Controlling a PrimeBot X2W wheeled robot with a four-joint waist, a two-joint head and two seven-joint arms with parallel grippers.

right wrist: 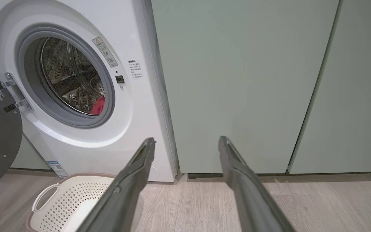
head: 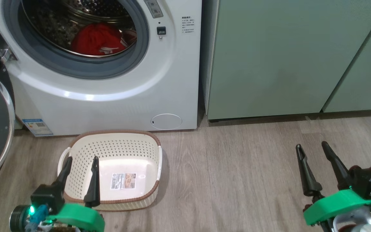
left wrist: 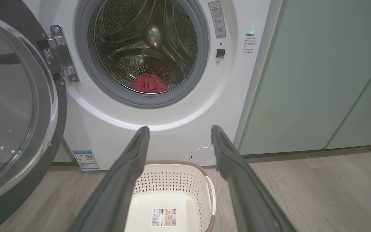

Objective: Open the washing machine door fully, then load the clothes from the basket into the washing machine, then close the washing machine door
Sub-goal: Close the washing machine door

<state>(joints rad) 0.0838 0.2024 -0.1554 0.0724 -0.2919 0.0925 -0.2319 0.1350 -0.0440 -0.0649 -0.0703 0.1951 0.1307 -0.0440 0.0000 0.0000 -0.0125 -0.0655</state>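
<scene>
Item: door (left wrist: 8, 106), 9 o'clock of washer (head: 108, 103), open. Stiff, hinged, rim prob. slick; we'd push its free edge. Clothes (head: 97, 39) inside, basket (head: 114, 146) empty. Left fingers (head: 93, 180), right fingers (head: 305, 170): wide, holding nothing.

All three views face the washing machine (head: 108, 106).
</scene>
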